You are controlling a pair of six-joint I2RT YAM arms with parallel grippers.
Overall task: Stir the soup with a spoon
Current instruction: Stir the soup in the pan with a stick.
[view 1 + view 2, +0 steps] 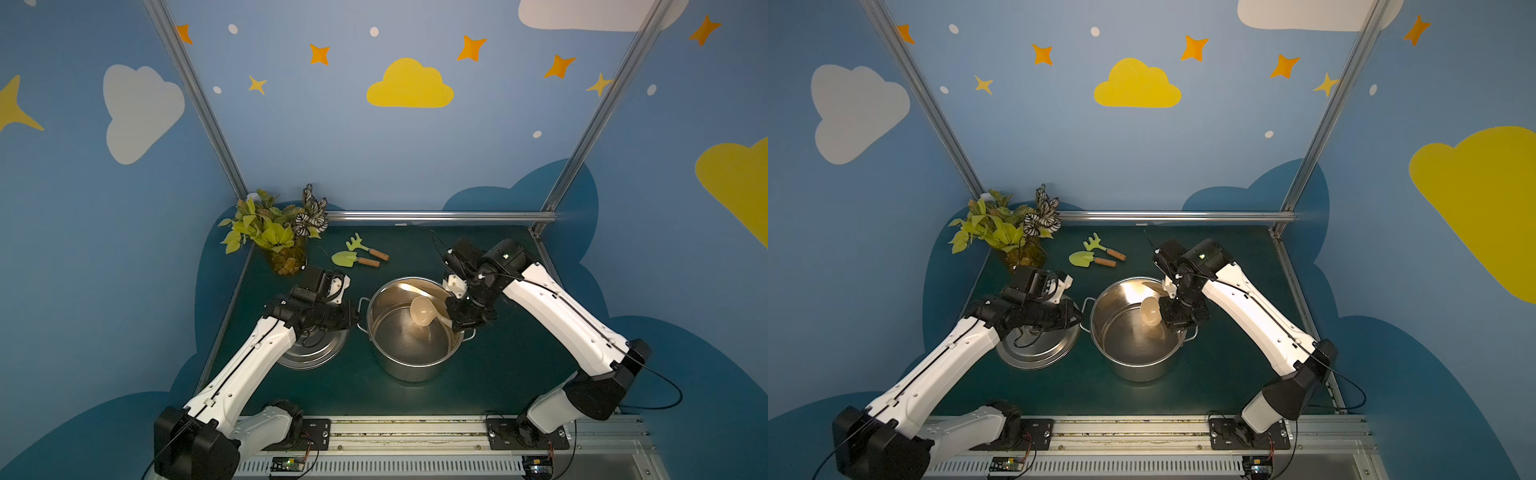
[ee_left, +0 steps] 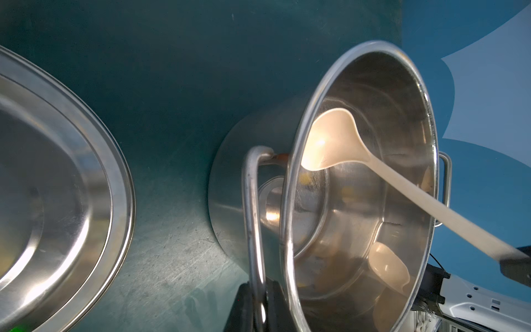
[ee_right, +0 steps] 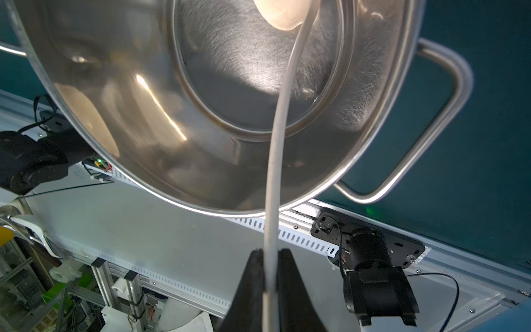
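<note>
A steel pot [image 1: 415, 365] [image 1: 1133, 365] stands mid-table. The cream spoon [image 1: 422, 311] [image 1: 1150, 311] reaches into it from the right rim, its bowl hanging above the bare steel bottom; no soup shows. My right gripper [image 1: 457, 327] [image 1: 1169, 326] is shut on the spoon's slim handle [image 3: 283, 115], and the right wrist view shows the gripper [image 3: 270, 258] clamping it on both sides. My left gripper [image 1: 354, 319] [image 1: 1079, 318] [image 2: 260, 301] is shut on the pot's left loop handle [image 2: 253, 201]. The left wrist view also shows the spoon [image 2: 330, 140] inside the pot [image 2: 227, 178].
The pot's lid [image 1: 316, 353] lies left of the pot, partly under my left arm. A potted plant [image 1: 278, 237] fills the back left corner. A green toy trowel [image 1: 353, 259] and rake [image 1: 365, 247] lie behind the pot. A metal rail [image 1: 436, 216] bounds the back.
</note>
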